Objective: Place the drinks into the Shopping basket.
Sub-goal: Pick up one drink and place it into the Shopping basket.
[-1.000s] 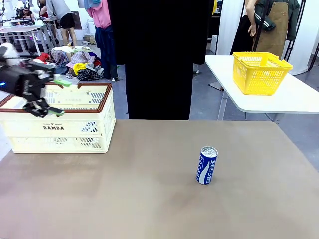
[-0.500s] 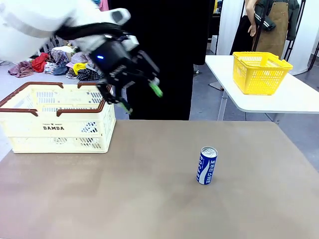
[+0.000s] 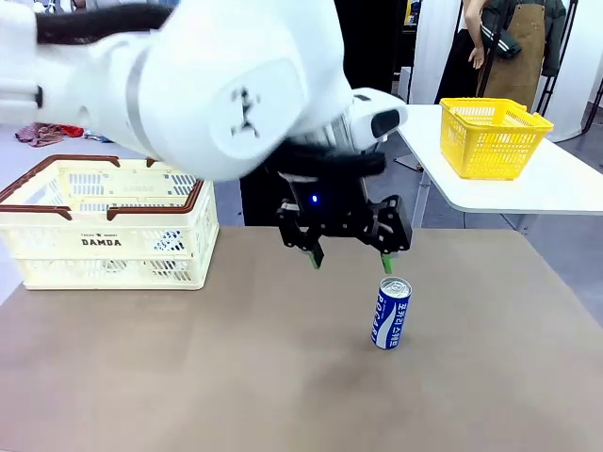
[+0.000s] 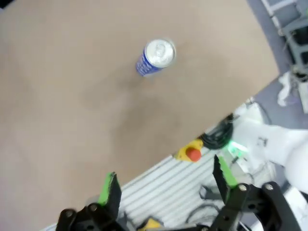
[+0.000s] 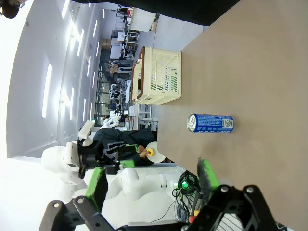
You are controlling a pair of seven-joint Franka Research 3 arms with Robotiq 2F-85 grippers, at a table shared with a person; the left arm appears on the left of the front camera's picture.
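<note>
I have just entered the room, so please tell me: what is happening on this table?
The robot's left gripper hangs open above the brown table, close to an upright blue metal can with white print, and holds nothing. The can is not yet in the cream-white plastic shopping basket with brown rim, which stands at the table's far left. The right gripper is open too.

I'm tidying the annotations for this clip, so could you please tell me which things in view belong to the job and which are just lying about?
Belongs to the job:
- blue can, upright on the table
- cream Shopping basket, on the table's left
- left gripper, jaws open, above the can

Just lying about:
- yellow basket on the white side table
- clothes heap on the floor
</note>
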